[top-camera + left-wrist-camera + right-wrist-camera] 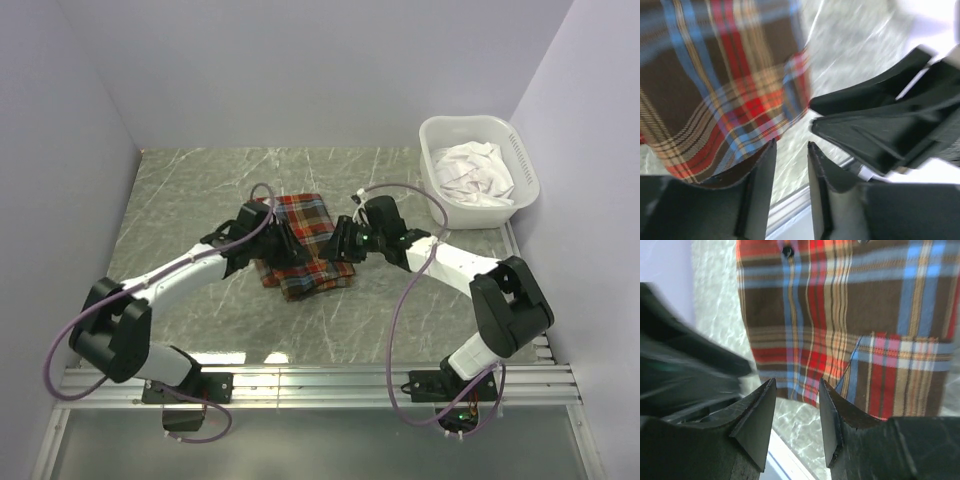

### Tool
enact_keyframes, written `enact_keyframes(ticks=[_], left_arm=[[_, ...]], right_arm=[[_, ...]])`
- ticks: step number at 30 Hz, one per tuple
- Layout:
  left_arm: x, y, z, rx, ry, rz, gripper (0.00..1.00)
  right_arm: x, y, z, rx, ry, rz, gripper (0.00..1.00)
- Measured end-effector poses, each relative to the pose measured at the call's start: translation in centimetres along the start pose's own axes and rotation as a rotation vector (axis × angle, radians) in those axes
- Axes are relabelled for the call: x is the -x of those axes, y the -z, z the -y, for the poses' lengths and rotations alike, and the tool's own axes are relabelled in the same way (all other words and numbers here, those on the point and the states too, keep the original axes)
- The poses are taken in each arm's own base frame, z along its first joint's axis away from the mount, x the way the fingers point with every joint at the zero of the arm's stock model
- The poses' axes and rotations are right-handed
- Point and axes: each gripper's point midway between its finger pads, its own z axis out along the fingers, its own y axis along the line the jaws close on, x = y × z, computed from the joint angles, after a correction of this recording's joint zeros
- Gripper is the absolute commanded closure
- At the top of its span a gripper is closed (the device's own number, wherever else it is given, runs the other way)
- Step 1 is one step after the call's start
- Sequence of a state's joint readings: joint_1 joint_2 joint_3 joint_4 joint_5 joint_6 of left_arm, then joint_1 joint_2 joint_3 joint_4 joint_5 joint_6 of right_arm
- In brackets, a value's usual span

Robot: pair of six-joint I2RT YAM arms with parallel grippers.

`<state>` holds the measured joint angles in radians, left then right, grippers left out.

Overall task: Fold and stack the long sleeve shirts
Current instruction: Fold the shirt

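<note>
Jaws on both of your arms stand parted, and neither pair has anything between it. In the left wrist view, the left gripper shows bare table through its gap. The plaid shirt lies to the left of the fingertips, its folded edge close beside the left finger. That view is blurred, so you cannot tell whether the finger touches the cloth.

In the right wrist view, the right gripper is released as well. Through its gap you see the near edge of the shirt and marbled tabletop below it. That view also shows a dark button on the shirt front and a slanted seam that may be a pocket edge.

From overhead, the shirt sits folded into a compact rectangle near the middle of the table. Your two grippers meet over it: the left one is above its left half and the right one above its right half, close to each other. In each wrist view the opposite gripper appears only as a dark, smeared shape.

Well apart from all this, in the far right corner, a white basket holds crumpled white cloth.
</note>
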<state>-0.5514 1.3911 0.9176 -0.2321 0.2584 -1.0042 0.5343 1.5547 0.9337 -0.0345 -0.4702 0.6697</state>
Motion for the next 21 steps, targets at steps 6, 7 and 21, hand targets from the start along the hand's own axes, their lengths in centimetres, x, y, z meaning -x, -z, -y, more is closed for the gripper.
enact_keyframes(ticks=[6, 7, 21], left_arm=[[-4.8, -2.4, -6.9, 0.14, 0.016, -0.162, 0.78], [-5.3, -2.5, -8.3, 0.165, 0.03, -0.18, 0.79], [-4.0, 0.1, -11.0, 0.179, 0.118, -0.154, 0.49]], right_arm=[[-2.4, -1.5, 2.7, 0.056, -0.085, -0.06, 0.55], [-3.0, -1.8, 3.6, 0.049, -0.107, -0.075, 0.55], [-4.3, -2.1, 5.9, 0.026, -0.182, -0.135, 0.57]])
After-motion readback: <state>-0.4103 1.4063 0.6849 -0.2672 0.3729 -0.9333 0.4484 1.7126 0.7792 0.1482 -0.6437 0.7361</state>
